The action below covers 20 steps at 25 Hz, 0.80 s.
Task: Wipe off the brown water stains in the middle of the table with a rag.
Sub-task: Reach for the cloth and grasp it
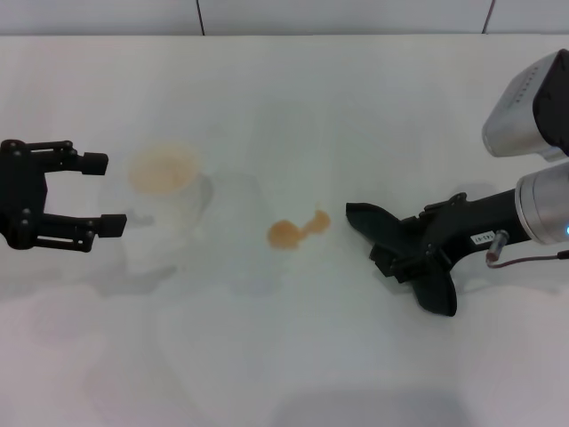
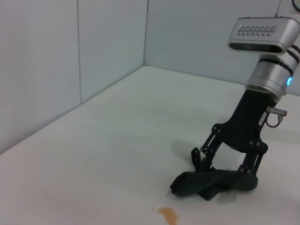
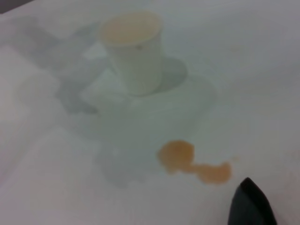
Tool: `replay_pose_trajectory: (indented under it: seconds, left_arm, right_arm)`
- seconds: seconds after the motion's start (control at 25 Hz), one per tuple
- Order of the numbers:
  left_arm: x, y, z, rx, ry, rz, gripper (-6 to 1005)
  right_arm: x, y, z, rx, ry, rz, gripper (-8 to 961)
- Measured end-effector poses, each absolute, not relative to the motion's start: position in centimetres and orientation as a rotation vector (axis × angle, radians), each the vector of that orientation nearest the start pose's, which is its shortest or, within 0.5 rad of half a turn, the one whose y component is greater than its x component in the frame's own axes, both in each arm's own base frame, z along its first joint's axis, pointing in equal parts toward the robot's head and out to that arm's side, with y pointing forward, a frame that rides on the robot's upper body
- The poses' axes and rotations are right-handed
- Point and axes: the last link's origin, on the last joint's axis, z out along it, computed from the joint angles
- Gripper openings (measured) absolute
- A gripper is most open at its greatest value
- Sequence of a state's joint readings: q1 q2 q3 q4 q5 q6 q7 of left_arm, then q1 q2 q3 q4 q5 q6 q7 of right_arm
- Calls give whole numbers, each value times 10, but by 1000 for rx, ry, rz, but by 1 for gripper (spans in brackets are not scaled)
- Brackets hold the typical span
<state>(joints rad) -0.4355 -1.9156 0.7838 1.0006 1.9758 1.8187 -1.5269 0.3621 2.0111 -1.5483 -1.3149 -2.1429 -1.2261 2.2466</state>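
Observation:
The brown water stains (image 1: 293,230) are a small orange-brown blot with a tail in the middle of the white table (image 1: 284,98). They also show in the right wrist view (image 3: 187,161) and at the edge of the left wrist view (image 2: 168,214). The dark rag (image 1: 436,289) lies on the table to the right of the stain, apart from it. My right gripper (image 1: 404,258) is down on the rag's middle. In the left wrist view its jaws stand apart, with the tips at the rag (image 2: 187,183). My left gripper (image 1: 100,193) is open and empty at the far left.
A white cup (image 1: 164,191) of tan liquid stands left of the stain, just right of my left gripper; it also shows in the right wrist view (image 3: 133,51). Grey walls (image 2: 70,56) rise behind the table's far edge.

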Motion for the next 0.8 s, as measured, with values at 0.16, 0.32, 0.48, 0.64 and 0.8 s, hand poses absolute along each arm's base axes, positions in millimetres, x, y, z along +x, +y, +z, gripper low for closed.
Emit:
replay_pose_trajectory:
  seconds: [0.16, 0.32, 0.48, 0.64, 0.8]
  left_arm:
    - [-263, 314, 99, -2863, -400, -446, 881]
    - [-262, 314, 99, -2864, -399, -447, 882]
    - [-262, 314, 99, -2865, -397, -449, 882]
    - [-261, 314, 99, -2865, -394, -453, 882]
    - [-261, 315, 99, -2864, -392, -453, 881]
  right_arm:
    - [208, 329, -27, -2748, 740, -53, 759]
    - [210, 329, -30, -2742, 737, -59, 658]
    - [211, 330, -30, -2730, 730, -65, 643]
    - [214, 330, -32, -2710, 730, -101, 627]
    - [214, 331, -33, -2701, 723, -124, 612]
